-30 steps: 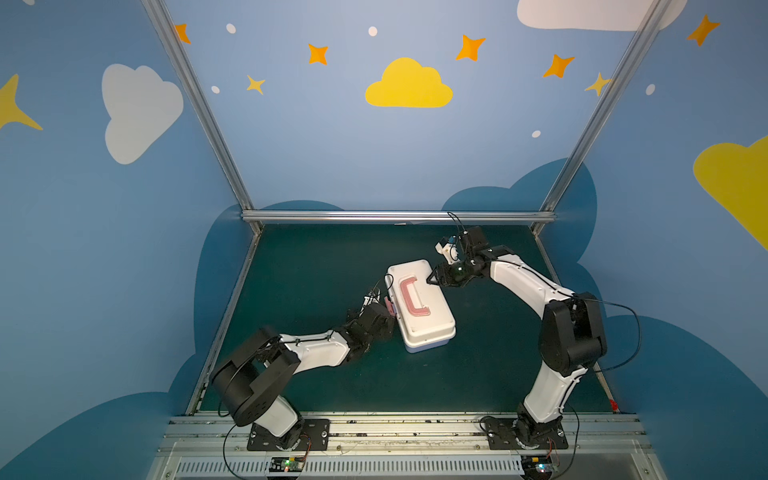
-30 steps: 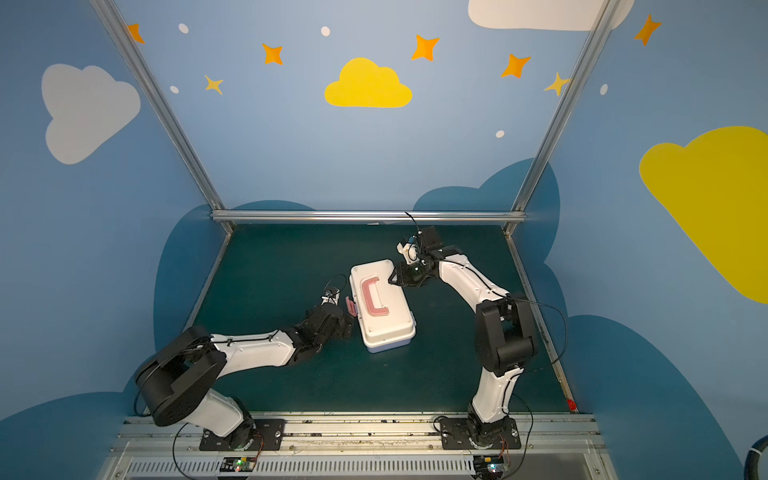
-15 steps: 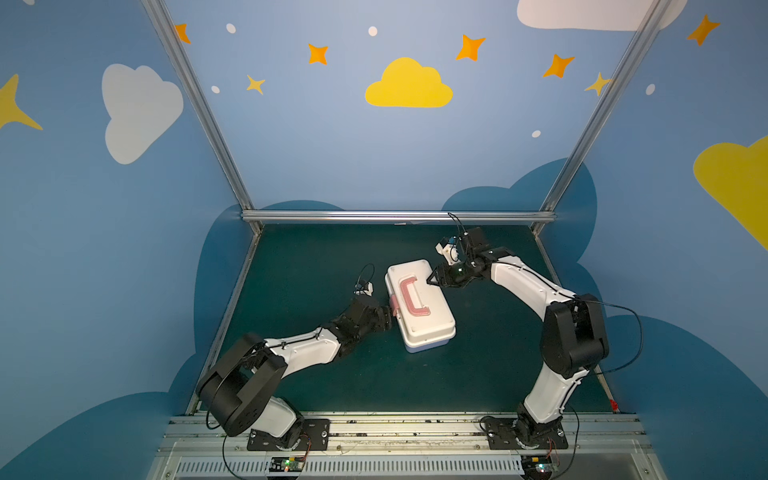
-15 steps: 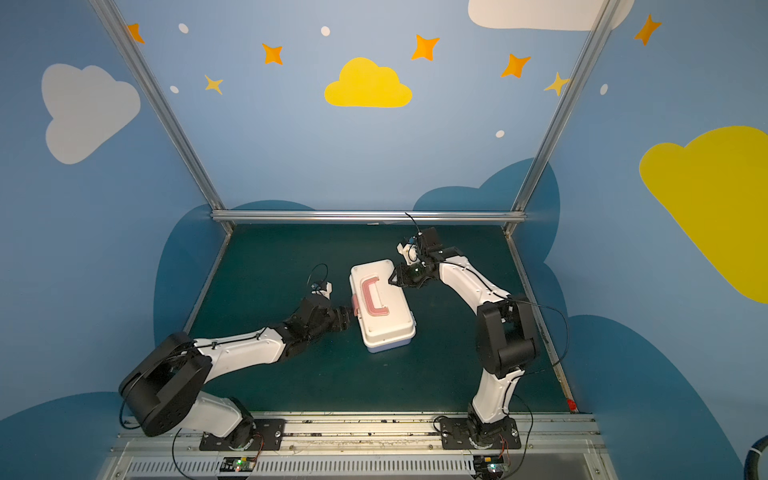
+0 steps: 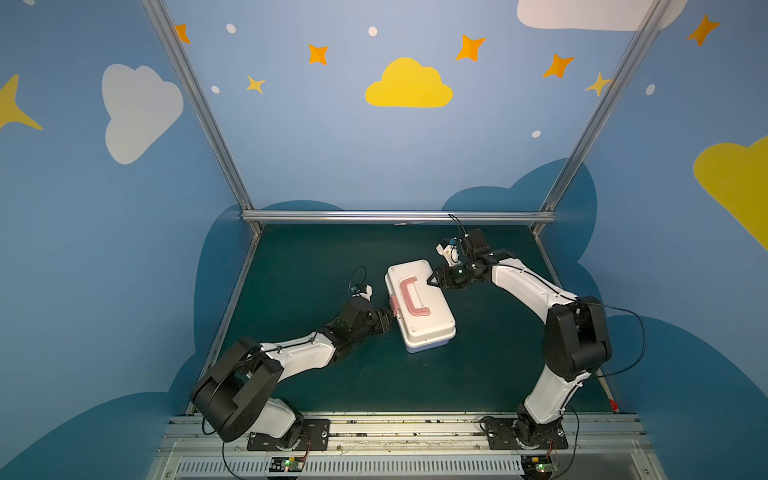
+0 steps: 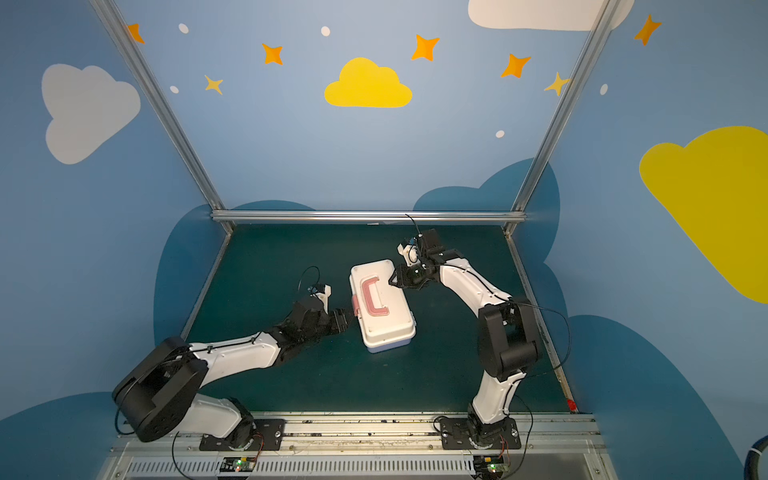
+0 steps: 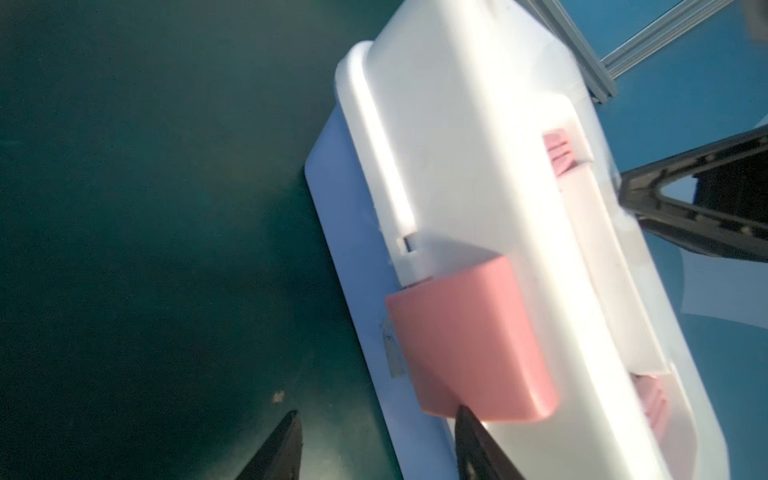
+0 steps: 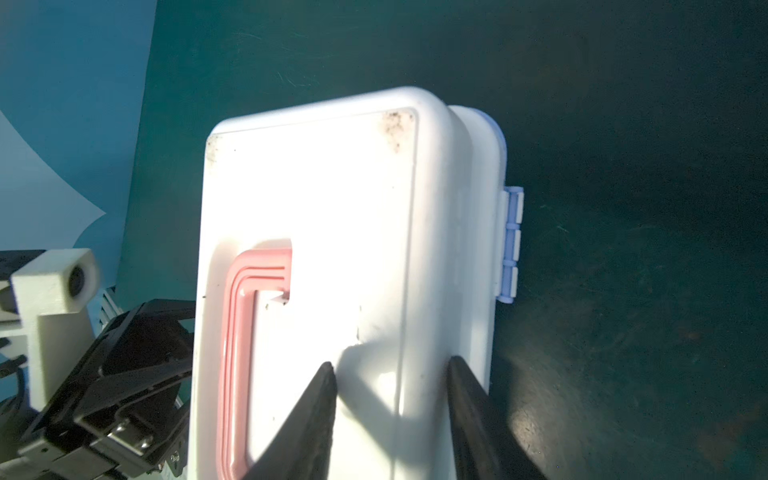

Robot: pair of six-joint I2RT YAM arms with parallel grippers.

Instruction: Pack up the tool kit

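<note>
case [image 5: 432, 328]: stiff, slick, likely light; grip by handle [image 8: 237, 353] | left claw [image 7: 378, 411]: part open, empty, at latch [image 7: 469, 336] | right claw [image 8: 390, 361]: part open, empty, over lid [image 8: 332, 208]

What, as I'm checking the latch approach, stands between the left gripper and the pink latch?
Nothing visible does. The left gripper is right at the pink latch of the closed white tool case, one fingertip at the latch's edge.

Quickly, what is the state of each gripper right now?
Left gripper: open, holding nothing; one finger at the pink latch.
Right gripper: open, holding nothing; jaws apart over the white case.
</note>
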